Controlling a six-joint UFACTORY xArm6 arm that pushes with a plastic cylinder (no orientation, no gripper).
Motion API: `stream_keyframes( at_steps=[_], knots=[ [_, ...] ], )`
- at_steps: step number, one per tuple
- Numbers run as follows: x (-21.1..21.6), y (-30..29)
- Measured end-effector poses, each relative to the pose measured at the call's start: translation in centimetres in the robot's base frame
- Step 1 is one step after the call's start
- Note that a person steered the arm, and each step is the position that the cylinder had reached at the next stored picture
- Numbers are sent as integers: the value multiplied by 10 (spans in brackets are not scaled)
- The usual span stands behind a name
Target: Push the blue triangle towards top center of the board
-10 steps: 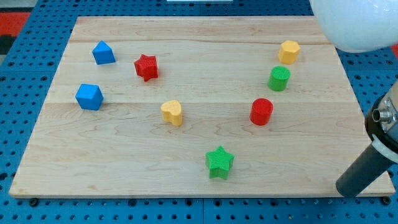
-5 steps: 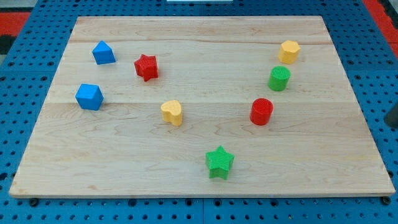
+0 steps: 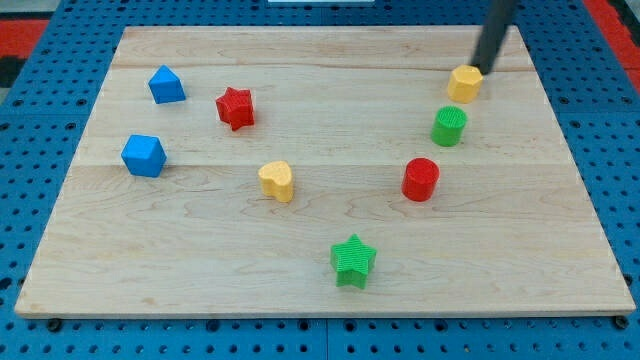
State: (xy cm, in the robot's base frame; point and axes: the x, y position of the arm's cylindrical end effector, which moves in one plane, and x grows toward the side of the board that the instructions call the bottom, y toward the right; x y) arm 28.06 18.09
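Wooden board, seen from above. The rod enters at the view's top right; its tip rests just beside the yellow block, at that block's upper right, holding nothing, since a bare rod has no jaws to part or close. The blue triangle lies at upper left, well apart from the tip, almost straight across toward the view's left. Judged requirement: the tip must pass to the triangle's far left flank before pushing rightward toward top centre.
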Motion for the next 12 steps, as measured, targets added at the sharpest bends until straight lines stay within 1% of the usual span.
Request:
stream_keyframes(
  at_steps=[3,6,7,8,9,10,11,12],
  knots=[
    [-13,-231],
    [-13,-451],
    [24,-472],
    [61,-467],
    [63,-444],
    [45,-431],
    [40,-428],
    [58,-445]
  ],
)
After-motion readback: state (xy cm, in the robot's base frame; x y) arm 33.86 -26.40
